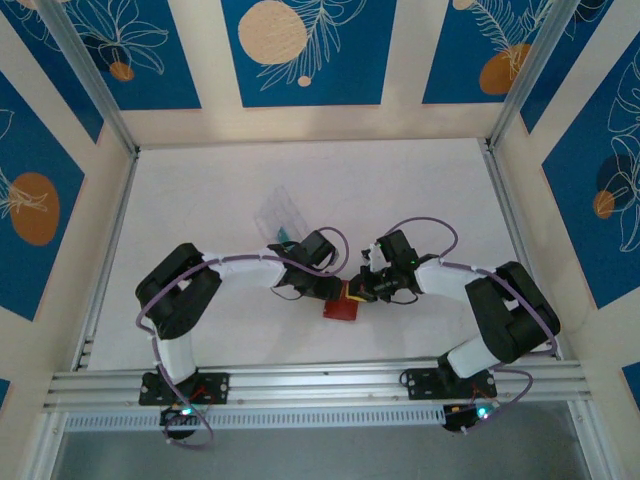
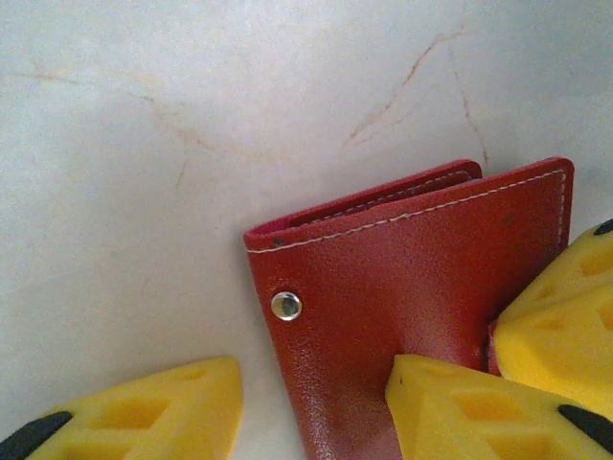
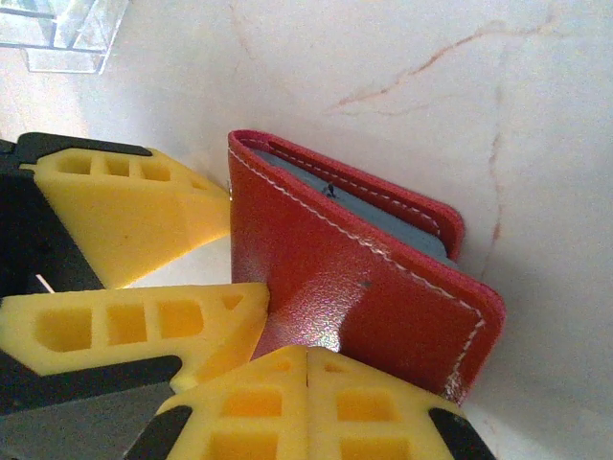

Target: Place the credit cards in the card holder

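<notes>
The card holder (image 1: 342,307), a red wallet with a silver snap (image 2: 285,306), lies on the table between both grippers. Its flaps gape slightly, and the edge of a grey-teal credit card (image 3: 388,217) shows inside. My left gripper (image 2: 316,414) is open across the wallet's snap edge. One of its fingers (image 2: 469,407) rests on the red face and the other finger (image 2: 144,414) stands off it over the table. My right gripper (image 3: 306,379) is shut, with its joined tips pressed against the wallet's outer flap. A small teal piece (image 1: 284,238) lies by the left arm.
A clear plastic case (image 1: 280,212) lies behind the left arm, and its corner (image 3: 57,34) is visible in the right wrist view. The pale marbled table (image 1: 430,190) spreads out behind the grippers. Metal frame posts and patterned walls border it.
</notes>
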{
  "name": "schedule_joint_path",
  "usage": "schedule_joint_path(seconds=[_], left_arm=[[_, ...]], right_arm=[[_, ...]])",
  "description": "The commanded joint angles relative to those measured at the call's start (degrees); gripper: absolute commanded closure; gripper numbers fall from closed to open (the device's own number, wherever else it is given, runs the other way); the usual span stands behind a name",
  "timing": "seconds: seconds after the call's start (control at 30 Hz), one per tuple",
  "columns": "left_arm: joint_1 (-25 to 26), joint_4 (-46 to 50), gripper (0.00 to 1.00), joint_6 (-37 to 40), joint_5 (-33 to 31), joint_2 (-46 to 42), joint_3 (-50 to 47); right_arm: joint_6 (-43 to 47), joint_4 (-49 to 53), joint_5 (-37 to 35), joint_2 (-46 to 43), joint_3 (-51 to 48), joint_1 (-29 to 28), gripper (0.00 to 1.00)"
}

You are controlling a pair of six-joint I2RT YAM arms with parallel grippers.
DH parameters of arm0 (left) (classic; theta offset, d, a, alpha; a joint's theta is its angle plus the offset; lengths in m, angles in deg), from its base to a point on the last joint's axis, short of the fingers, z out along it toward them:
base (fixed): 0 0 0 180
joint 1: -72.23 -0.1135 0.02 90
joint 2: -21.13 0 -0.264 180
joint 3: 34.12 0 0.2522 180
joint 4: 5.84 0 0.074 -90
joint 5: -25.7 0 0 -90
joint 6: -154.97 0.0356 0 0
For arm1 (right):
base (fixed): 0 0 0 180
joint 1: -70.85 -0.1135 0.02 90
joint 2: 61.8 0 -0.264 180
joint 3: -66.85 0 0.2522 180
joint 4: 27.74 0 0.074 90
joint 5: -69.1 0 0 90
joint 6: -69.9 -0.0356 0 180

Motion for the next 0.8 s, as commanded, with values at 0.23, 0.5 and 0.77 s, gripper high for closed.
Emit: schedule_joint_path(seconds=[0.23, 0.5, 0.77], left_arm=[[0.98, -4.08, 0.54, -2.45, 0.84, 9.39, -0.37], [0.98, -4.18, 0.56, -3.56, 0.17, 10.27, -0.19], [0.98, -5.24, 0.56, -4.56, 0.73, 10.51, -0.53]], right_arm=[[0.10, 13.32, -5.87, -1.22, -3.31, -6.43, 1.00], [-3.47, 17.66, -12.94, -1.37, -1.79, -12.76, 1.00], [-7.63, 19.88, -20.15, -0.80, -1.61, -17.81, 1.00]])
